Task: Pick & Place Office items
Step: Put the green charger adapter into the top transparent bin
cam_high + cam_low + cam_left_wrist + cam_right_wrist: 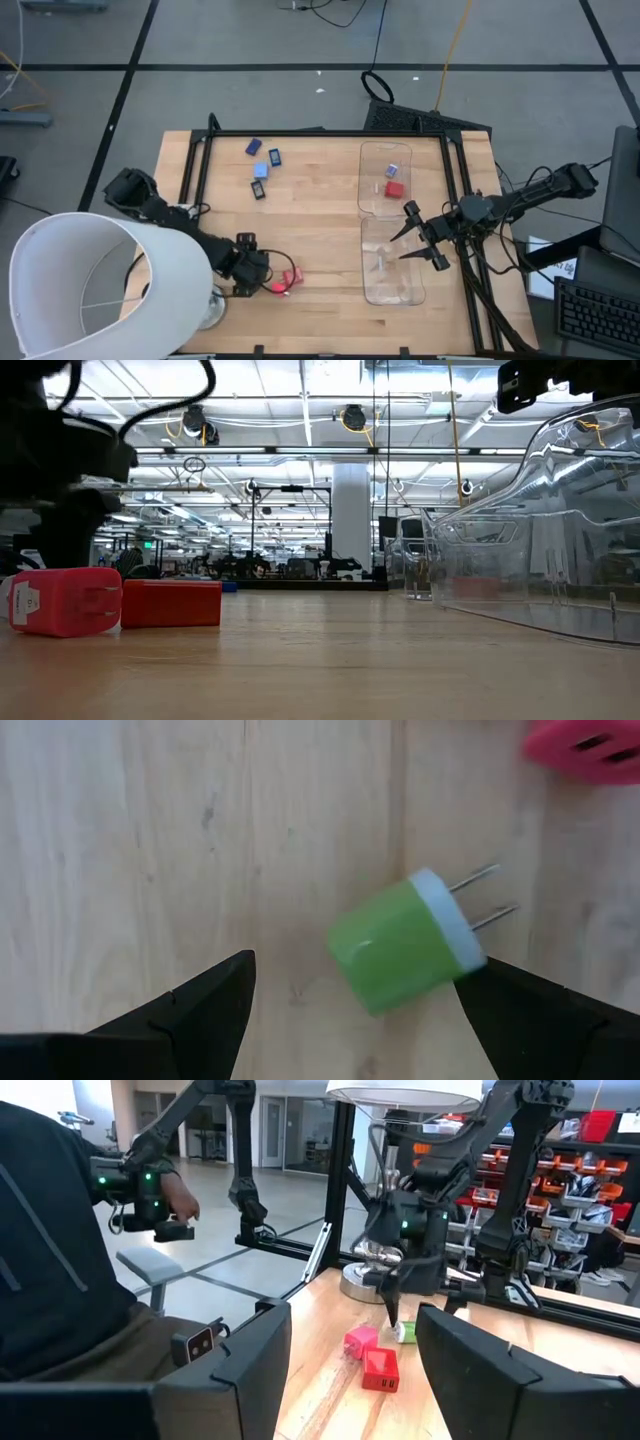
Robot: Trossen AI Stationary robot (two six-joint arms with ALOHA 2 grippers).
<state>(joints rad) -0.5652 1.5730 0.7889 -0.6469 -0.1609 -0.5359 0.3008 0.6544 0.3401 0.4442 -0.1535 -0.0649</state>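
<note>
A green plug-shaped piece (400, 948) with a white face and two metal prongs lies on its side on the wooden table. My left gripper (360, 975) is open just above it, one finger on each side; the white end lies close to one finger (540, 1010). Two red pieces (290, 280) lie right beside it, also seen as red pieces (120, 602) in the low view. Several blue and navy pieces (263, 167) lie near the far edge. A red piece (393, 188) and a light blue piece (392, 171) sit in the clear tray (372, 160). My right gripper (403, 235) hangs part open over the other, nearer clear tray.
A big white lampshade (90, 290) covers the table's near left corner and part of my left arm; its metal base (362, 1280) stands to the near left of the left gripper. A black frame (300, 133) rims the far edge. A person's dark sleeve (60, 1280) shows beyond the table.
</note>
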